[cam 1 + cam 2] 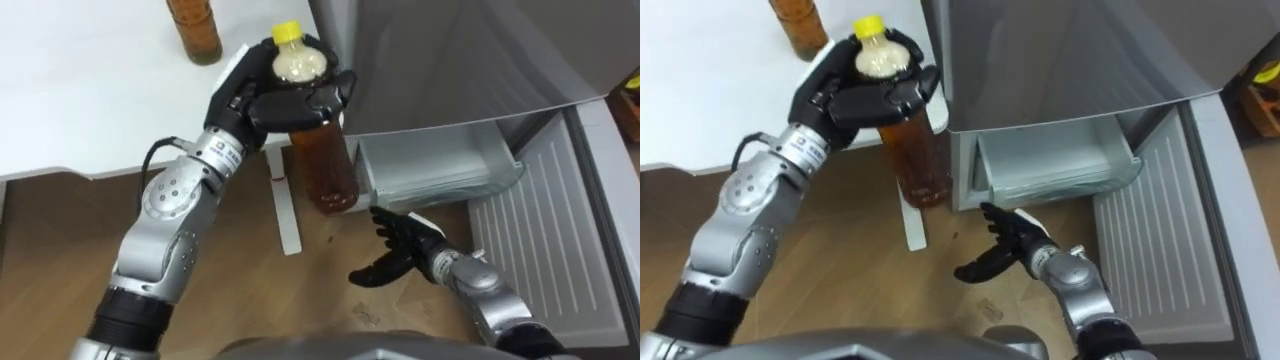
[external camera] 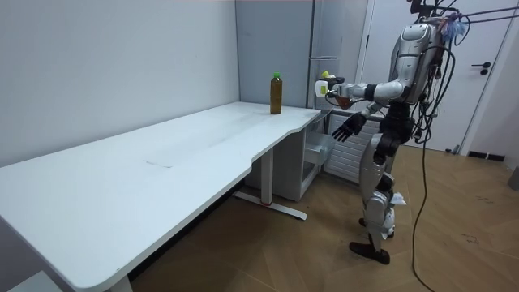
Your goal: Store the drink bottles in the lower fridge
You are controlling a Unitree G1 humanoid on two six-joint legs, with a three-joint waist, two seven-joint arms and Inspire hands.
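Note:
My left hand (image 1: 268, 98) is shut on a yellow-capped bottle of brown drink (image 1: 322, 155), holding it upright by the neck above the floor, just left of the open lower fridge drawer (image 1: 440, 168). The same bottle (image 1: 916, 152) hangs in my left hand (image 1: 855, 88) in the right eye view. A second brown drink bottle (image 1: 195, 28) stands on the white table (image 1: 80, 90) behind. My right hand (image 1: 398, 250) hangs open and low in front of the drawer. In the room view I stand facing the fridge (image 2: 332, 89), bottle (image 2: 339, 96) held forward.
The lower fridge door (image 1: 570, 240) is swung open at my right, its ribbed inner side facing me. The white table leg and foot (image 1: 284, 205) stand on the wooden floor close under the held bottle. The grey upper fridge door (image 1: 450, 60) is closed above the drawer.

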